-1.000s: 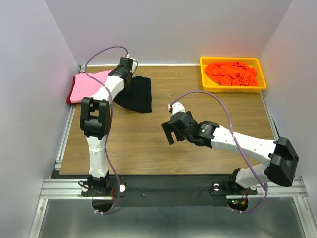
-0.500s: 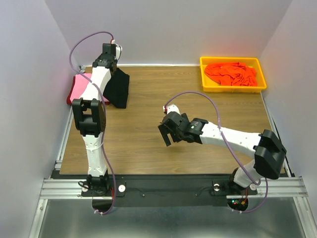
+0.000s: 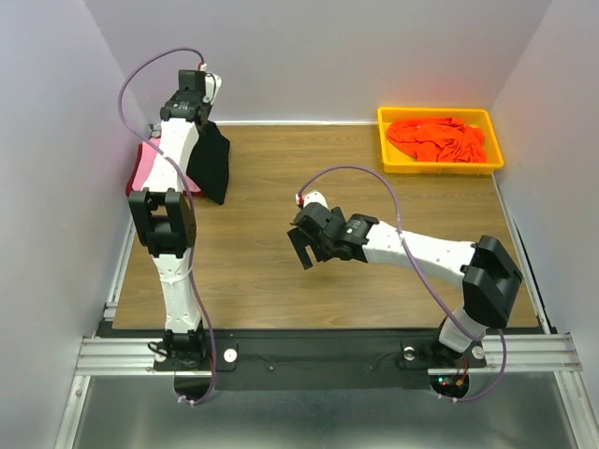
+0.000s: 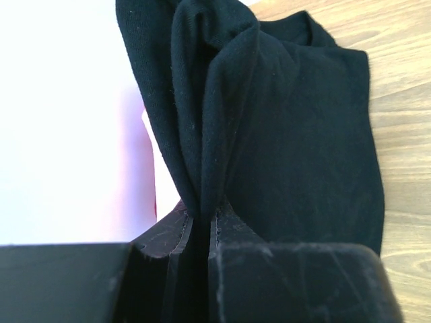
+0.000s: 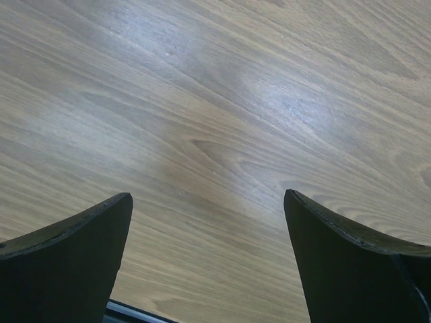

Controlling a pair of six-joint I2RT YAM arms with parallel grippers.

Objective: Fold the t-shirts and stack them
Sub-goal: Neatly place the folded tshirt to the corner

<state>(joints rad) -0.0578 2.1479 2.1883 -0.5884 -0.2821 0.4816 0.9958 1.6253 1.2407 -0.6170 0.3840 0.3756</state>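
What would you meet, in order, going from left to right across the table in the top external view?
pink t-shirt → black t-shirt → right end effector, open above the bare wood → yellow tray holding the orange t-shirt

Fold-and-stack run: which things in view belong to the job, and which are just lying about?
Part of the job:
- black shirt, pinched in the left jaws
- pink shirt, by the left wall
- orange shirts, heaped in the tray

Not part of it:
- yellow tray
- wooden table
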